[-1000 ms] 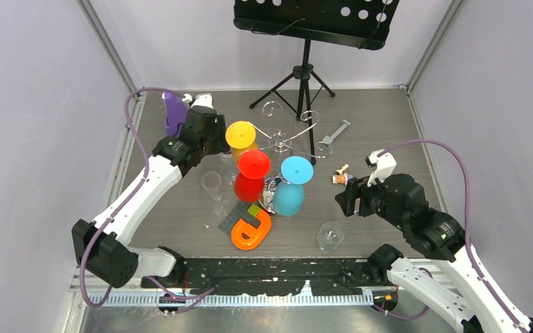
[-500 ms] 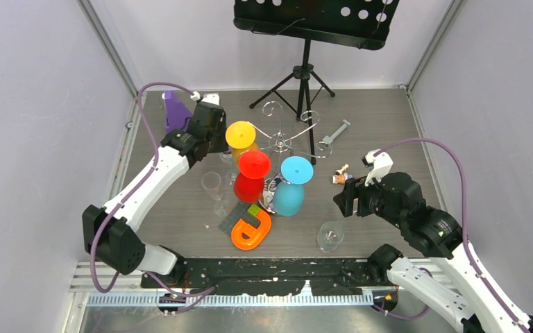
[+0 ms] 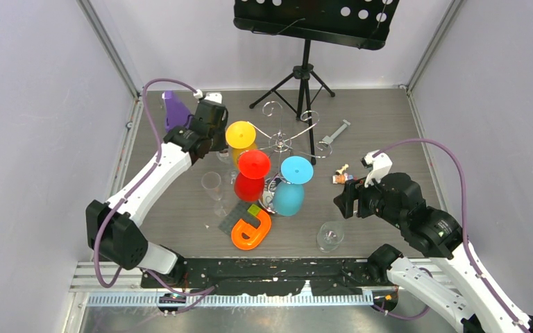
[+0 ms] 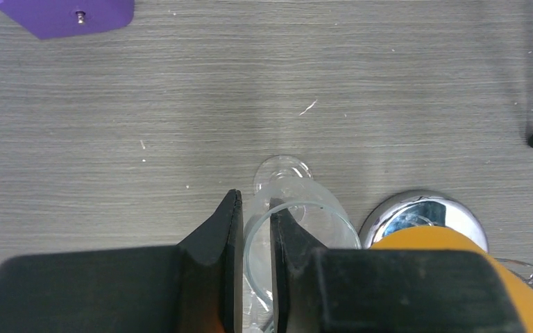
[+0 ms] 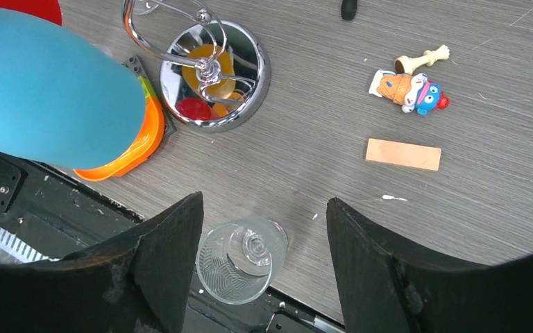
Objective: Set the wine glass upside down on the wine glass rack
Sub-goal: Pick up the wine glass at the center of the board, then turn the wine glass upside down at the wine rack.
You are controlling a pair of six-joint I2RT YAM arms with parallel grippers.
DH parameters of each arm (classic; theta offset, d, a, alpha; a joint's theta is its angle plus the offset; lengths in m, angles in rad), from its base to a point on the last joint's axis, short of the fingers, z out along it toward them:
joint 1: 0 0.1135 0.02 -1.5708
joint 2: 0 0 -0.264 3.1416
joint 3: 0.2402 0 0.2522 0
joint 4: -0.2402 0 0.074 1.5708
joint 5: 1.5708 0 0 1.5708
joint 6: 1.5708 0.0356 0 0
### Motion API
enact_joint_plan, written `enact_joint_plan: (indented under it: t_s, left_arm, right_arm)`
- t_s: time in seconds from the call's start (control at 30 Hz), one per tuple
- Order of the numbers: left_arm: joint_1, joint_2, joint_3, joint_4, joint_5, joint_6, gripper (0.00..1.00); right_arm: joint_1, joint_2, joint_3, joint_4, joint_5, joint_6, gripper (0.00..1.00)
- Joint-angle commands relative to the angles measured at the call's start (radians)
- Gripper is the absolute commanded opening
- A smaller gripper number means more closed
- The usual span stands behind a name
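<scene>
Right tool [image 5: 264, 205]: wide open, holding nothing, hovering over an upright clear glass [image 5: 243, 260] at the near table [image 3: 388, 125] edge.
Just left of that, an orange plastic piece [image 3: 251, 230] lies flat, partly on a grey plate [image 3: 234, 216].
Small toy [image 5: 409, 90] and tan block [image 5: 402, 154] lie to the right of the rack, apart from it.
Wine glass rack [image 5: 253, 90] is mid-table. A blue glass [image 3: 290, 198], red glass [image 3: 248, 186] and yellow glass [image 3: 240, 134] hang on it upside down. The far curled arms are bare.
A second clear glass [image 3: 212, 182] stands left of the red one.
Left tool [image 4: 253, 208]: narrow, at the wine glass [image 4: 305, 215] on the table just left of the rack base. Its fingers [image 4: 229, 263] straddle the bowl wall, one outside and one inside. Can't tell if it's clamped.
Purple piece [image 3: 173, 111] lies far left, black music stand [image 3: 305, 69] at the back.
</scene>
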Motion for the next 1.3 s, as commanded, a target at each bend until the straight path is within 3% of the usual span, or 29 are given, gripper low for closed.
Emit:
enact_joint_plan:
  t_s: [0.0, 0.5, 0.77, 0.97, 1.17, 1.27]
  left_arm:
    - [0.006, -0.062, 0.034, -0.031, -0.038, 0.022, 0.00]
    - [0.006, -0.246, 0.132, -0.078, -0.072, 0.039, 0.00]
    - [0.006, -0.388, 0.214, -0.109, -0.120, 0.042, 0.00]
    - [0.006, -0.500, 0.295, -0.104, -0.148, 0.060, 0.00]
    - [0.006, -0.658, 0.311, -0.012, -0.124, 0.043, 0.00]
    - [0.006, -0.703, 0.320, 0.029, -0.097, 0.015, 0.00]
  right_arm:
    - [-0.001, 0.007, 0.030, 0.022, -0.012, 0.000, 0.72]
    - [-0.001, 0.053, 0.169, 0.045, 0.102, -0.009, 0.72]
    - [-0.001, 0.138, 0.380, 0.062, 0.215, -0.050, 0.73]
    - [-0.002, 0.238, 0.578, 0.081, 0.097, -0.032, 0.72]
    - [-0.001, 0.421, 0.838, 0.028, -0.164, 0.011, 0.73]
    - [0.000, 0.462, 0.880, 0.084, -0.269, 0.074, 0.75]
